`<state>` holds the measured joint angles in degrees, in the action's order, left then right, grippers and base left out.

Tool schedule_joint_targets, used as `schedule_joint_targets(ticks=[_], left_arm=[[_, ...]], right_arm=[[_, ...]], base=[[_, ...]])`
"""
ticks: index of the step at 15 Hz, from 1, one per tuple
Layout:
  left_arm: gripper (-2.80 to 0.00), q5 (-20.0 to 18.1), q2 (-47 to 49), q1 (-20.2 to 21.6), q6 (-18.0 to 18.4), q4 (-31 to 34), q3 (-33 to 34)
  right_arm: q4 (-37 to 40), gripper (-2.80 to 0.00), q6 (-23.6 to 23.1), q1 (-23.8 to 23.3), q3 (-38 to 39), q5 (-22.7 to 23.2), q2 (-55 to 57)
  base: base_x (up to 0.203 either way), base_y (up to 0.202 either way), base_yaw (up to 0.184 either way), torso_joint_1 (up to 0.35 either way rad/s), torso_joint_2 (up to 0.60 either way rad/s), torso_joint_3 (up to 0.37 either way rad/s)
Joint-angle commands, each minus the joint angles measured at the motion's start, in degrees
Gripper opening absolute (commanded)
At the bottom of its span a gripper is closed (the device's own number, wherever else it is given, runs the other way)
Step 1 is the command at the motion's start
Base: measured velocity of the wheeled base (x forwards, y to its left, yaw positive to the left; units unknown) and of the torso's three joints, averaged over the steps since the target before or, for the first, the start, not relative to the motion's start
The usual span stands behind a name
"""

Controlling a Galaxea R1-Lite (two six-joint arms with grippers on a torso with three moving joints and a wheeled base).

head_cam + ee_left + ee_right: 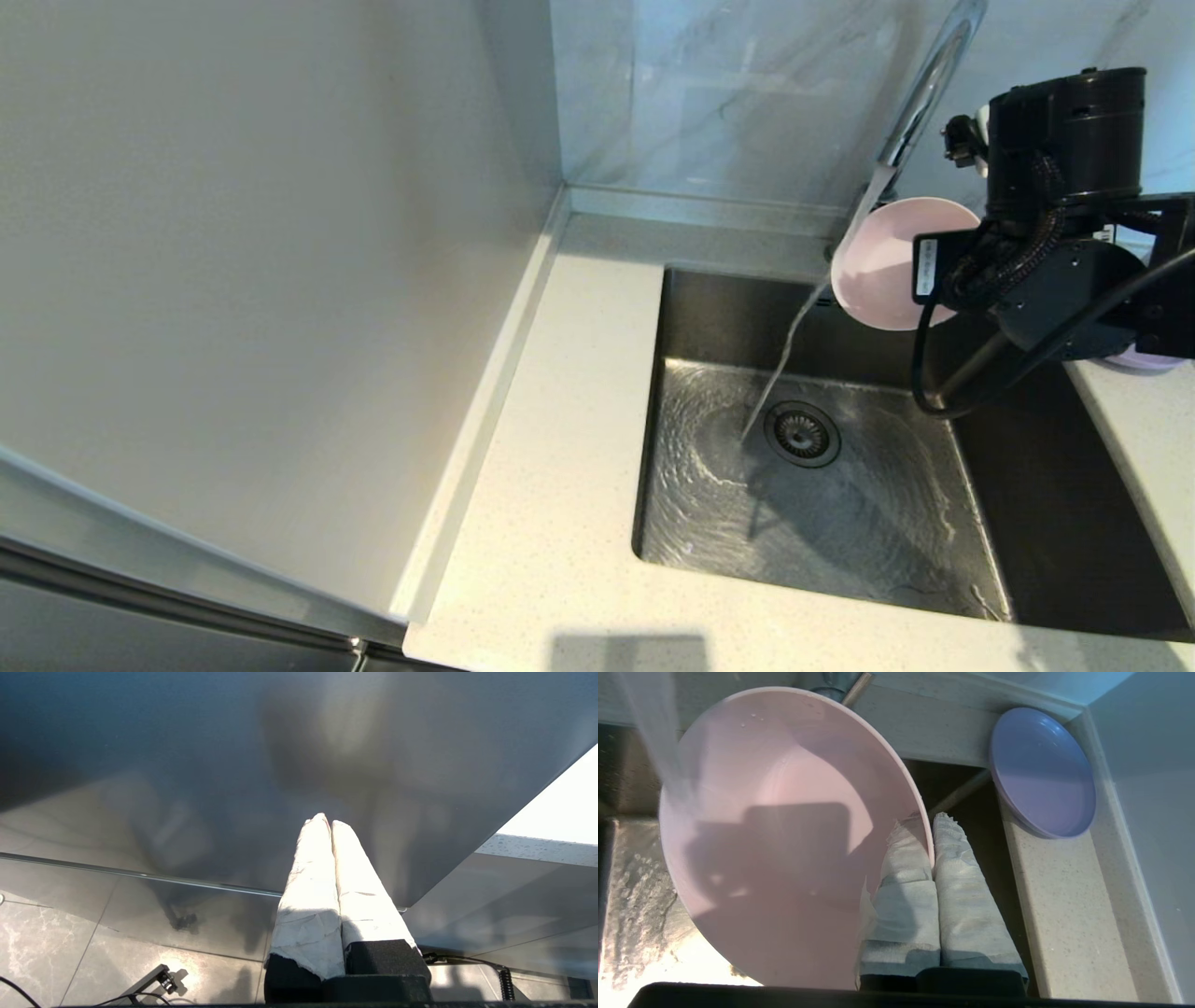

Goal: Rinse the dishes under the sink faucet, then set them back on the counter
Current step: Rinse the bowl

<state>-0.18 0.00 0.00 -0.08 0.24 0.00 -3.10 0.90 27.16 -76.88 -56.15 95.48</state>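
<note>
While the tap runs: water pours from the sink faucet (920,89) in a slanted stream and lands right beside the drain (802,434), rippling across the floor of the sink (840,523).
Right gripper (933,826): pinched tight on the rim of the pink dish (784,826), one wrapped finger (906,858) inside the rim and the other outside, held up over the back right part of the basin.
Pink dish: tipped up on edge, hollow side facing the stream, and the water brushes its far edge, a few drops on the inside.
Lavender plate (1041,772): sitting on the counter (1069,914) in the back right corner by the wall, its edge hanging a bit over the sink lip, well clear of the gripper.
Left gripper (330,823): parked off to the side, nowhere near the sink, white padded fingers pressed together on nothing.
</note>
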Motion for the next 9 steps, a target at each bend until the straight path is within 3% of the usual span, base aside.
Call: schedule_joint_targets(ticks=[1, 9], left_arm=[[-2.8, 0.01, 0.0, 0.0, -0.01, 0.02, 0.0], [-2.8, 0.01, 0.0, 0.0, -0.01, 0.02, 0.0]], right_arm=[[-0.06, -2.8, 0.02, 1.39, -1.43, -0.6, 1.47], [0.02, -2.8, 0.68, 2.29, -1.3, -1.42, 0.93]], base=[[0.0, 0.0, 0.0, 0.0, 0.0, 0.0], [0.0, 0.0, 0.0, 0.0, 0.0, 0.0]])
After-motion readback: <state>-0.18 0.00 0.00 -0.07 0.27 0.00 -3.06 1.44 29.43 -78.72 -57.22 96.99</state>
